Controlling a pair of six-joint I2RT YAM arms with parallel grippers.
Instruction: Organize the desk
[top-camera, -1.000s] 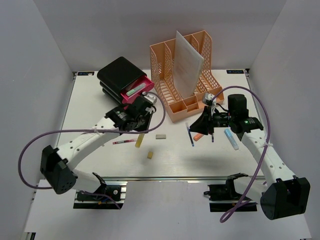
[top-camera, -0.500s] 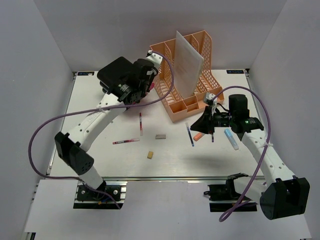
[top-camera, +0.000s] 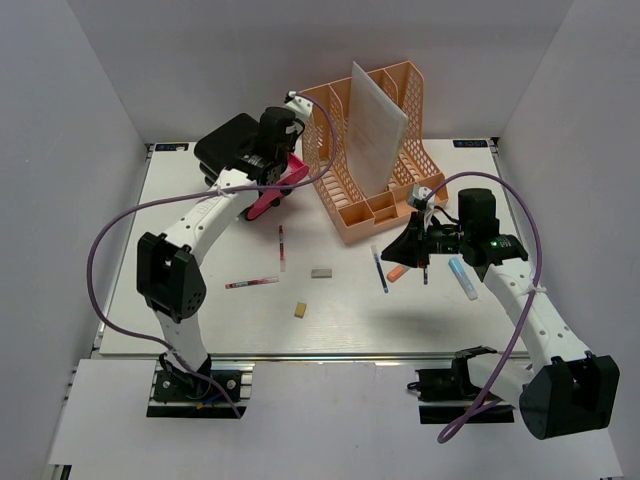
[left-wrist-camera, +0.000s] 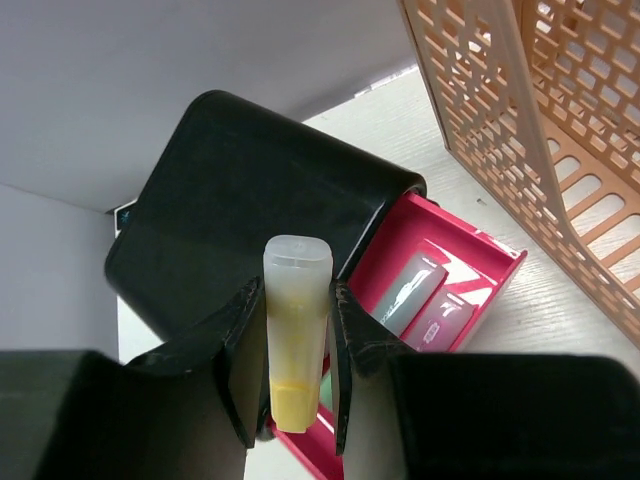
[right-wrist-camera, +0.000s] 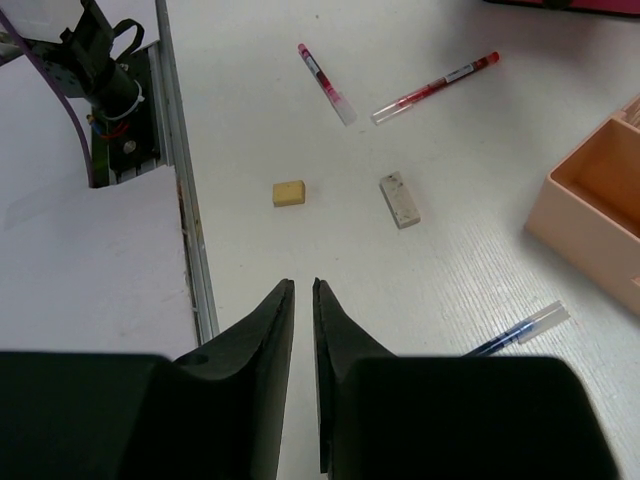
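The counter (top-camera: 350, 320) fills the cell floor – rigid, fixed, not something to lift; organizing it means moving the light clutter on it. At its far edge stands the orange file organizer (top-camera: 330, 175), an open lattice that looks stiff but thin-walled, best taken by a rim. Just left of it sits the black drawer unit (left-wrist-camera: 250, 190) with its red drawer (left-wrist-camera: 445, 265) pulled out and a couple of markers lying inside.

The left gripper (left-wrist-camera: 296, 300) hovers above that drawer, its fingers (left-wrist-camera: 245, 330) pinching a yellow highlighter (left-wrist-camera: 297, 262) around the barrel, cap down. Smooth plastic, light and stiff, so it is likely to slip if squeezed off-centre.

The right gripper (right-wrist-camera: 303, 290) hangs over the near middle, fingers almost pressed together with nothing between them.

Loose below it: a blue pen (right-wrist-camera: 515, 335), two red pens (right-wrist-camera: 435, 88), a grey eraser (right-wrist-camera: 400, 200) and a yellow eraser (right-wrist-camera: 289, 193) – the pens want a mid-barrel pinch, the erasers a grip across the short sides.
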